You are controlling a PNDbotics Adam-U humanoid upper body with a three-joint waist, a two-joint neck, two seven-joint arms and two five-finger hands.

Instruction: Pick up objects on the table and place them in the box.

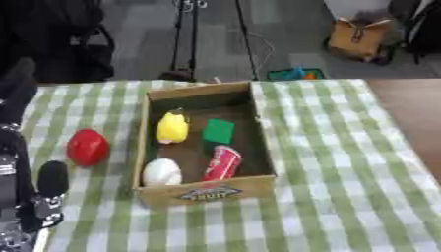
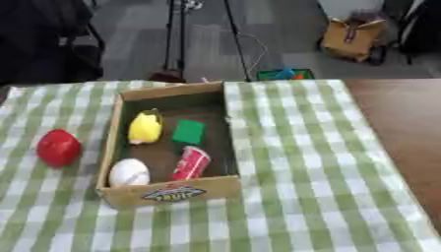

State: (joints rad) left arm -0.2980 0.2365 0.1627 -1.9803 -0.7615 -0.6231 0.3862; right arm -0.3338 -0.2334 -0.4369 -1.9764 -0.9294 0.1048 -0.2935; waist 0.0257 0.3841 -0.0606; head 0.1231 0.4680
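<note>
The robot's left hand (image 1: pixel 50 183) shows only at the lower left edge of the left eye view, as a dark rounded fingertip and black arm parts rising from the corner. Whether its fingers are straight or curled cannot be told, but it holds nothing that can be seen. The right hand shows in neither view.

Just above and to the right of that hand, a red rounded object (image 1: pixel 87 147) lies alone on the green-checked worktop (image 1: pixel 344 187), close to the left wall of the cardboard box (image 1: pixel 206 192) but outside it. Inside the box lie a yellow object (image 1: pixel 172 127), a green flat square (image 1: pixel 218 131), a white egg-shaped object (image 1: pixel 161 172) and a red cup (image 1: pixel 223 163) on its side.

By this layout, most of the job looks done and the red object is the last piece left. The next move likely calls for the left hand to reach forward, close around it, lift it over the box wall and release it inside.
</note>
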